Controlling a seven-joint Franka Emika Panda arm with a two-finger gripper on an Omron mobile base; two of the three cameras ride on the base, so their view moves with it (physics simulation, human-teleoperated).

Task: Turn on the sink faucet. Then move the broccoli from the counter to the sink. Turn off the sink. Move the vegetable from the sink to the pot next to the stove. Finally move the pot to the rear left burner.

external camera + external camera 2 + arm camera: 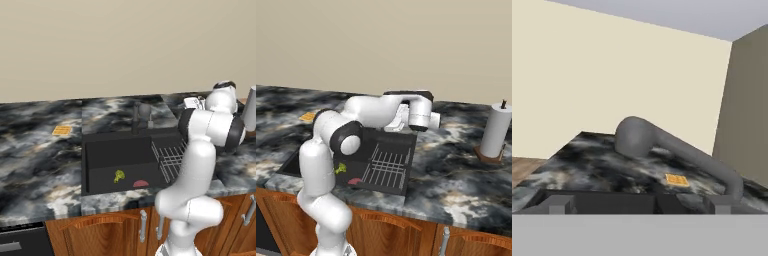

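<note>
The broccoli [119, 175] [340, 168] lies on the floor of the black sink [107, 152] [293, 161], close to the red drain disc [141, 183] [354, 181]. The dark grey sink faucet [141, 116] stands at the sink's back edge. In the hand view its rounded head and spout [662, 142] stretch across just ahead of my gripper [639, 204]. The gripper is open, its fingertips [559, 204] wide apart, holding nothing. My hand [401, 120] [192, 103] hovers over the sink's rear right, beside the faucet. The marbled counter [35, 160] surrounds the sink. The pot and the stove are out of view.
A grey wire rack [170, 160] [388, 165] fills the sink's right half. A flat orange waffle square [62, 130] [307, 116] [676, 179] lies on the counter left of the sink. A paper towel roll [495, 131] stands on the counter at the right. Wooden cabinets [100, 232] run below.
</note>
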